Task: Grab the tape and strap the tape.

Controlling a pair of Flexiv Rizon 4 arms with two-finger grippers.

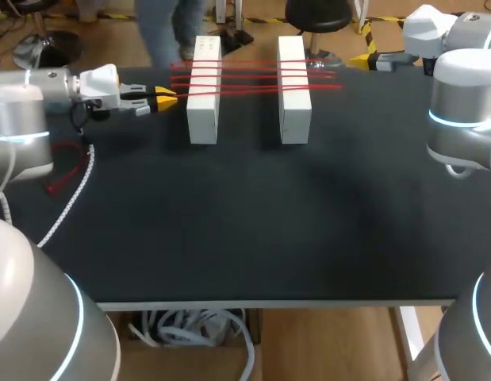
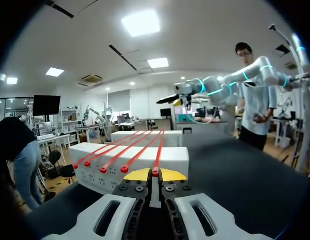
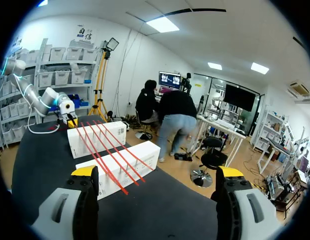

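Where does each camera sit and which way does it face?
Head view: above and behind the robot, looking down on the black table; both arms at its sides.
Left wrist view: looks along the left gripper, shut on a red cord, across the white blocks toward the right arm.
Right wrist view: looks past the open right gripper at the same blocks, the left arm beyond.
Shared: wrist views face each other across the blocks.

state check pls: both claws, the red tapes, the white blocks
left claw: shut on the end of one red tape.
right claw: open, holding nothing, away from the tapes.
held red tape: straight, lying across both blocks.
other four red tapes: straight across both blocks, not gripped.
white blocks: lying flat on the table, side by side, apart.
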